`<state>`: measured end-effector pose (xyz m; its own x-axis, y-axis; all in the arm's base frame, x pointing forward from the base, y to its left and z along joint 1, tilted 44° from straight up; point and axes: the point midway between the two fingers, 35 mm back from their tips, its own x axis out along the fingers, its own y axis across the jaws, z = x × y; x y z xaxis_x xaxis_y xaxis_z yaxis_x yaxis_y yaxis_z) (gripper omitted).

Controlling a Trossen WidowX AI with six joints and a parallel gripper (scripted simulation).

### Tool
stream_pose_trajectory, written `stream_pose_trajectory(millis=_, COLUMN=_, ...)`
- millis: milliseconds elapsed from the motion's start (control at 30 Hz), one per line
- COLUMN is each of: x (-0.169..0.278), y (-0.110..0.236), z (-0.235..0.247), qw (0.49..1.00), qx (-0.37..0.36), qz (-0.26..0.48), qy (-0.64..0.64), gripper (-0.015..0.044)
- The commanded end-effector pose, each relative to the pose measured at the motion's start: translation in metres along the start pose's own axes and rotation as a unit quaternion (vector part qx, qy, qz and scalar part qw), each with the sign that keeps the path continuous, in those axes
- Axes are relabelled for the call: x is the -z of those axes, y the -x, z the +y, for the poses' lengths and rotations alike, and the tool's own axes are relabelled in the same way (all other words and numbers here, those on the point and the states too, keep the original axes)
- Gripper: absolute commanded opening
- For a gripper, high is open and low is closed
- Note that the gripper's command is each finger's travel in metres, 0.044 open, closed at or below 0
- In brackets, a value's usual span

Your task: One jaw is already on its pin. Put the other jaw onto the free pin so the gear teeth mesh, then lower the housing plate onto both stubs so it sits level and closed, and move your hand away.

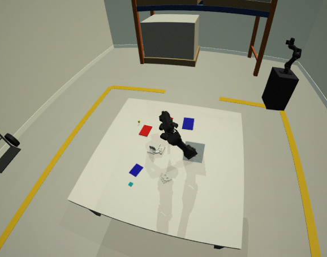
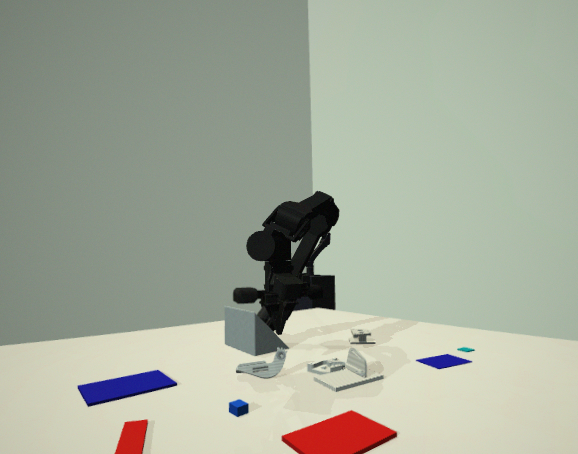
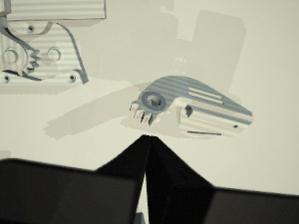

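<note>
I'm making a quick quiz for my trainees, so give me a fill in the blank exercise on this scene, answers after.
The gripper is ____.
The loose jaw lies on the ____.
The small cube is ____.
The loose jaw's teeth are at the same end as its round ____.

Missing words: shut; table; blue; hole.
</note>
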<state>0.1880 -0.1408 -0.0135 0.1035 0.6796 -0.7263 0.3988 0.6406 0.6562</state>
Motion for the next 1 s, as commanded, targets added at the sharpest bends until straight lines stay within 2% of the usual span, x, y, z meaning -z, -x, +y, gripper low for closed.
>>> stream_pose_trajectory(millis=0, x=0.003, y=0.001, z=0.001, qw=0.998, qx=0.003, qz=-0.001, qy=0.067, gripper=0.0000)
stream_pose_trajectory(millis=467, x=0.012, y=0.000, z=0.002, qw=0.957, qx=0.003, qz=0.000, qy=0.290, gripper=0.0000)
stream_pose_trajectory(millis=967, x=0.021, y=-0.002, z=0.004, qw=0.858, qx=0.003, qz=0.001, qy=0.513, gripper=0.0000)
